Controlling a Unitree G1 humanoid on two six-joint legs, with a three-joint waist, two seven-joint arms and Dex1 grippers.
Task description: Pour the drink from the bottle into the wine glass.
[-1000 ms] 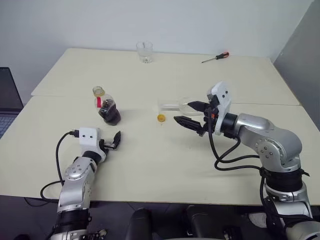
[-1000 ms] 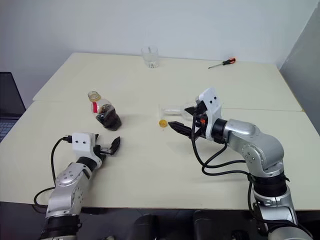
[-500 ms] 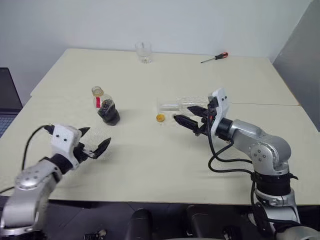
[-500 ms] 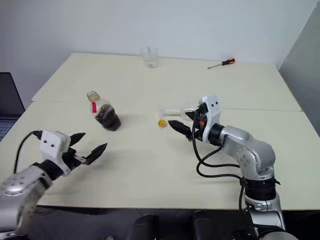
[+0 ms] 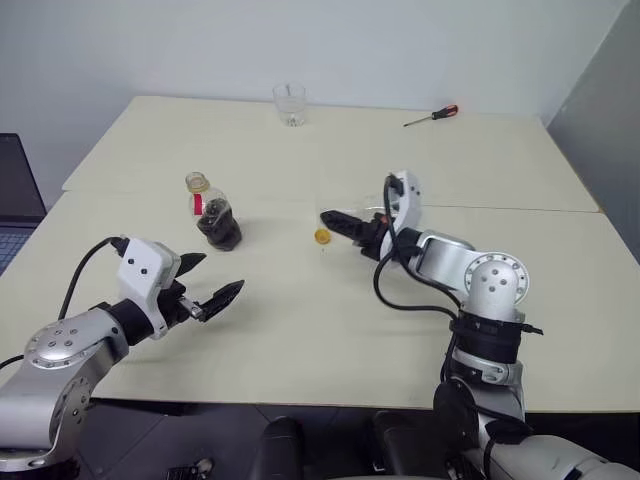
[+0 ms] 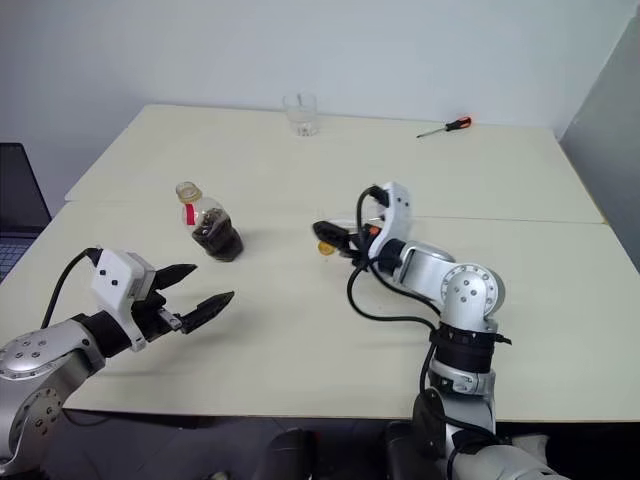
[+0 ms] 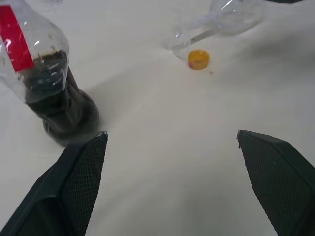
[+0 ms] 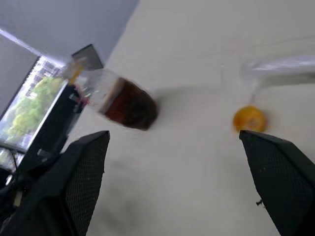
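The bottle (image 5: 212, 212) stands upright on the left part of the table, its bottom half filled with the dark drink (image 7: 56, 105). Its neck carries a red label. The wine glass (image 7: 231, 14) lies on its side near the table's middle, with a small yellow cap (image 5: 321, 236) on the table beside its foot. My right gripper (image 5: 345, 225) is open and hovers right at the lying glass, hiding much of it, with nothing between its fingers. My left gripper (image 5: 224, 272) is open and empty, raised above the table in front of the bottle.
A short clear tumbler (image 5: 289, 103) stands at the far edge. A red-handled screwdriver (image 5: 432, 115) lies at the back right. A laptop (image 5: 15, 190) sits off the table's left side, and a grey partition (image 5: 600, 120) rises on the right.
My left gripper has lifted off the table and drawn back. My right gripper has rolled and moved left to the lying glass. Bottle, glass and cap have stayed put.
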